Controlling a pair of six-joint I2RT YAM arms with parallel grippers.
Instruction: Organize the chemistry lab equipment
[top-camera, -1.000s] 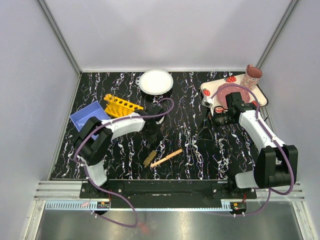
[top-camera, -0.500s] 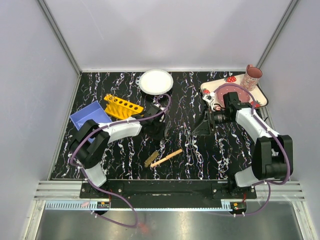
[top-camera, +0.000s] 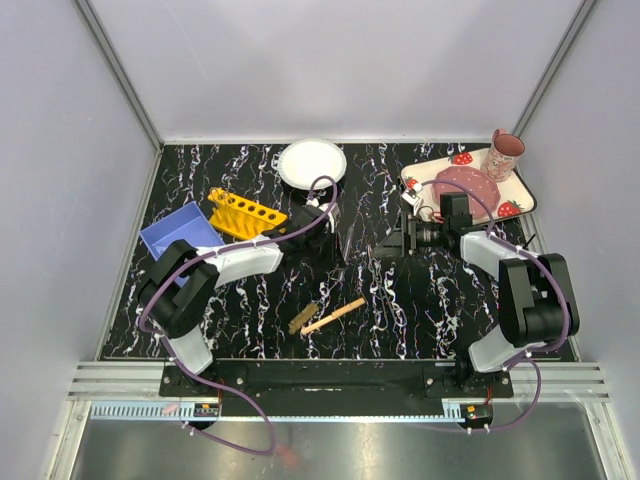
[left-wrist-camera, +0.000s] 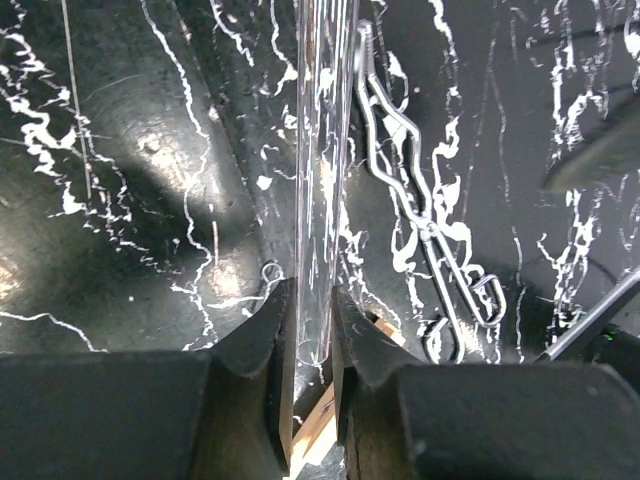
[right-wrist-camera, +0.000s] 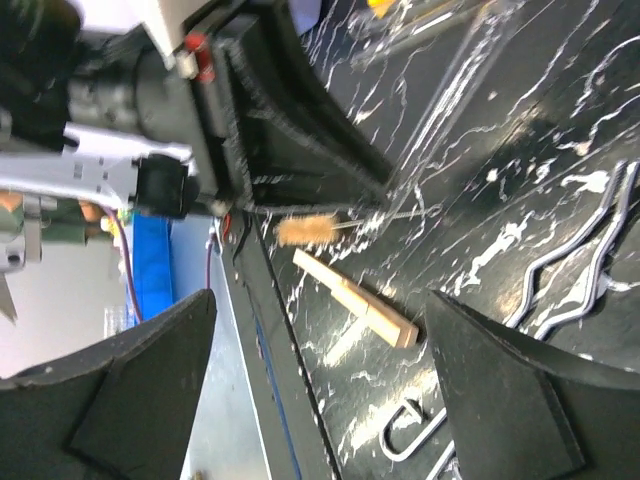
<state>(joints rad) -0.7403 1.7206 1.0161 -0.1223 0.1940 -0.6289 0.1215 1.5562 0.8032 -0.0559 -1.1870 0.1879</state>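
Note:
My left gripper (top-camera: 326, 238) is shut on a slender clear tube (left-wrist-camera: 322, 170), which runs straight out from between the jaws above the table. Thin metal rods (left-wrist-camera: 425, 230) lie just to its right, and the pale wooden stick (left-wrist-camera: 316, 430) shows below the jaws. My right gripper (top-camera: 393, 244) is open and empty, tipped on its side and facing the left gripper. In its view, the wooden stick (right-wrist-camera: 356, 300), the brown brush (right-wrist-camera: 308, 229) and the metal rods (right-wrist-camera: 565, 262) lie ahead. The brush (top-camera: 302, 318) and the stick (top-camera: 334, 316) lie near the front. The yellow rack (top-camera: 245, 212) stands at the left.
A blue bin (top-camera: 172, 236) sits left of the rack. A round white plate (top-camera: 312, 163) is at the back centre. The strawberry tray (top-camera: 512, 208) with a pink cup (top-camera: 504, 153) stands at the back right, close behind my right arm.
My left gripper has moved back and to the right, away from the brush and stick. My right gripper has swung left toward the table's middle, closer to the left gripper.

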